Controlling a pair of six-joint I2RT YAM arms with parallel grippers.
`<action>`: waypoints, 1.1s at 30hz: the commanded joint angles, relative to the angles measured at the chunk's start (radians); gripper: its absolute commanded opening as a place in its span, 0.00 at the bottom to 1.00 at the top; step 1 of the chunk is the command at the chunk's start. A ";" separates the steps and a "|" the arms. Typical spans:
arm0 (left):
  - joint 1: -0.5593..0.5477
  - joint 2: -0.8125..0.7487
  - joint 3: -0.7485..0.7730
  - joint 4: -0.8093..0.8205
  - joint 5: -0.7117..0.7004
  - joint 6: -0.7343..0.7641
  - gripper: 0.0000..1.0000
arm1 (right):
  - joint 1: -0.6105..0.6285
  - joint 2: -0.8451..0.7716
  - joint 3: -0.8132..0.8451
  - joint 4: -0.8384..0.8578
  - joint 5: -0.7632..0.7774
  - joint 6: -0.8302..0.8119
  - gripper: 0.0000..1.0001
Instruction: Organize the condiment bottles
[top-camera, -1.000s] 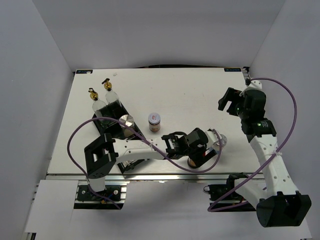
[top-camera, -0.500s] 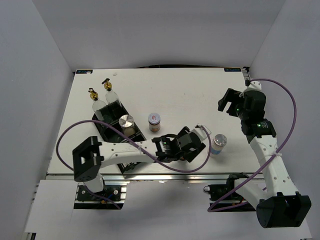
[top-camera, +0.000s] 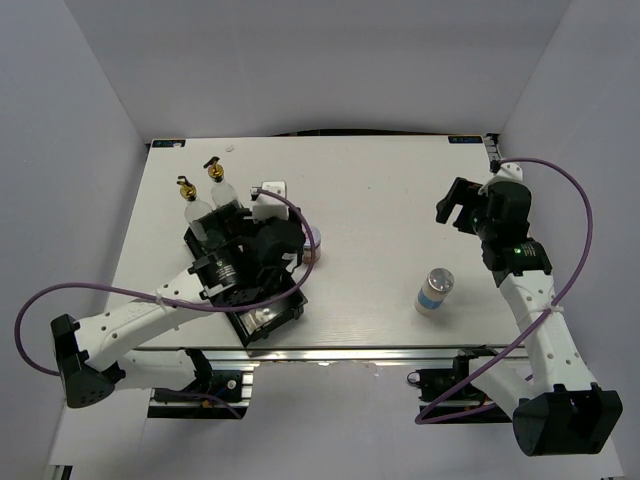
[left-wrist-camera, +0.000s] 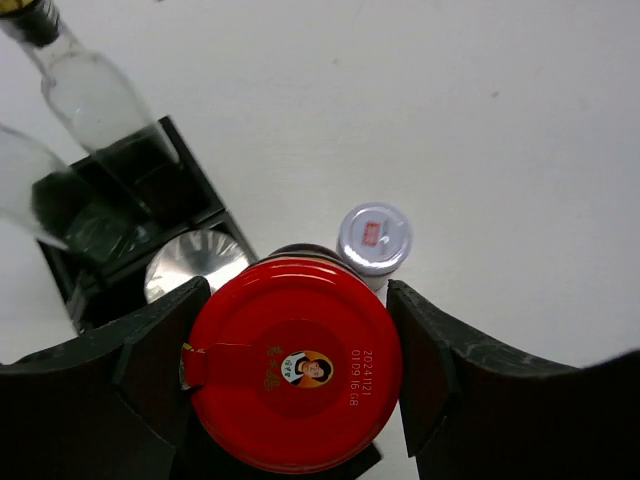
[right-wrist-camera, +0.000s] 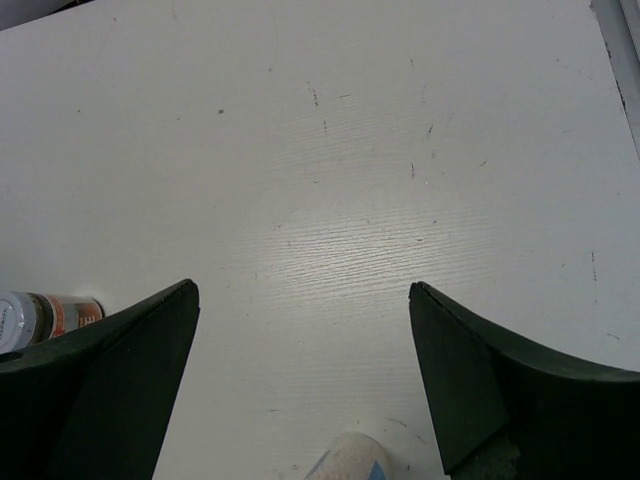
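On my left wrist feed the red-lidded jar (left-wrist-camera: 290, 385) fills the view, and I can read "2024 1121" and "0109 16 GB" printed on its lid beside a small round portrait badge; the gold characters next to it are too small for me to read. The left gripper (left-wrist-camera: 295, 330) pinches this jar from both sides, above the near end of the black tray (left-wrist-camera: 185, 180). The left arm stretches from its base diagonally up to the tray, wrist pointing mostly sideways. The right arm rises along the table's (top-camera: 380, 190) right edge, with the right gripper (right-wrist-camera: 300, 290) held above bare tabletop, fingers spread wide and holding nothing. I count six bottles. Two tall glass bottles (left-wrist-camera: 95, 90) with gold spouts stand at the tray's far end, and a silver-lidded jar (left-wrist-camera: 195, 265) sits in the tray just beside them. A purple-lidded jar (left-wrist-camera: 375, 238) with an illegible red sticker stands on the table just beside the tray. A blue-labelled jar (top-camera: 435, 290) stands alone near the right arm.
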 joint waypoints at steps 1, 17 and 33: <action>0.005 -0.042 -0.018 -0.060 0.035 -0.080 0.00 | -0.003 -0.006 0.005 0.033 0.034 -0.016 0.89; 0.042 -0.079 -0.121 -0.178 0.190 -0.215 0.00 | -0.003 0.020 0.008 0.030 0.057 -0.019 0.89; 0.064 -0.102 -0.238 -0.130 0.199 -0.289 0.00 | -0.003 0.003 0.007 0.020 0.005 -0.042 0.89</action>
